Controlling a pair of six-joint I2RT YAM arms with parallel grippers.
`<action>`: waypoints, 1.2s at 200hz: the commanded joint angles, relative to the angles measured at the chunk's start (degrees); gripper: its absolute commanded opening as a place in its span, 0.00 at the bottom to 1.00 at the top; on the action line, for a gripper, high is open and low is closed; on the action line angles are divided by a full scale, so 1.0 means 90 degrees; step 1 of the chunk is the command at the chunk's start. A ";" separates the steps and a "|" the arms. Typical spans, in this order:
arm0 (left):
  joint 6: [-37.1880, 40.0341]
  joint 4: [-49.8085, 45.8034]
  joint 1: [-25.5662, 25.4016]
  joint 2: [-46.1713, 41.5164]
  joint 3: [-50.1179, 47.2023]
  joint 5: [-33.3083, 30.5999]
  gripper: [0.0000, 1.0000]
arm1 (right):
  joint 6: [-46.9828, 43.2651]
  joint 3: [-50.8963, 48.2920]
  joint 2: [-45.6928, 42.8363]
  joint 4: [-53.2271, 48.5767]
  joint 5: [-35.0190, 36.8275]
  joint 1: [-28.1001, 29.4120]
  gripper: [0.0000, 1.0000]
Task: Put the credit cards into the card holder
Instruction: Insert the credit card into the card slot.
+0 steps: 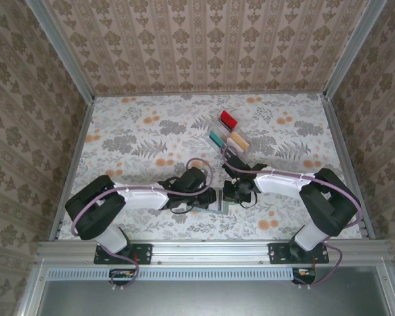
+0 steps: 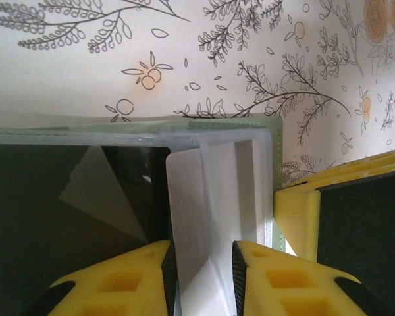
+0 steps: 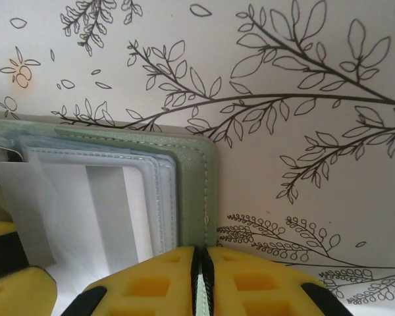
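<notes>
The card holder (image 3: 195, 176) lies open on the flowered table (image 1: 138, 131) near its front edge, between the two grippers. Its sage-green cover has a stitched border, and clear plastic sleeves (image 3: 159, 197) are layered inside. A whitish card (image 2: 204, 204) lies over those sleeves, its far end reaching in under the clear plastic. Its face is plain, with no print that can be read.

The left gripper (image 2: 202, 251) has its yellow fingers apart, one on each side of the card's near end. The right gripper (image 3: 202, 255) has its fingers pressed together on the green edge of the card holder, pinning that side.

Farther back and to the right, well apart from the card holder, stands a clear tray (image 1: 218, 127). It holds a red card (image 1: 227, 118), a teal card (image 1: 216, 138) and a tan card (image 1: 239, 141); any lettering on them is too small to make out.
</notes>
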 commanded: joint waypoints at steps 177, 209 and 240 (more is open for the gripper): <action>0.0521 -0.1130 -0.0125 -0.0029 0.0704 -0.0447 0.46 | 0.0136 -0.0366 -0.0876 0.0355 0.0297 -0.0294 0.27; 0.0590 -0.1268 -0.0108 -0.0216 0.0730 -0.0511 0.53 | -0.0043 -0.0186 -0.1195 0.0030 0.0368 -0.0465 0.29; 0.0610 -0.1350 -0.0089 -0.0413 0.0753 -0.0642 0.56 | -0.0603 0.0191 -0.1675 -0.0588 0.0895 -0.0714 0.30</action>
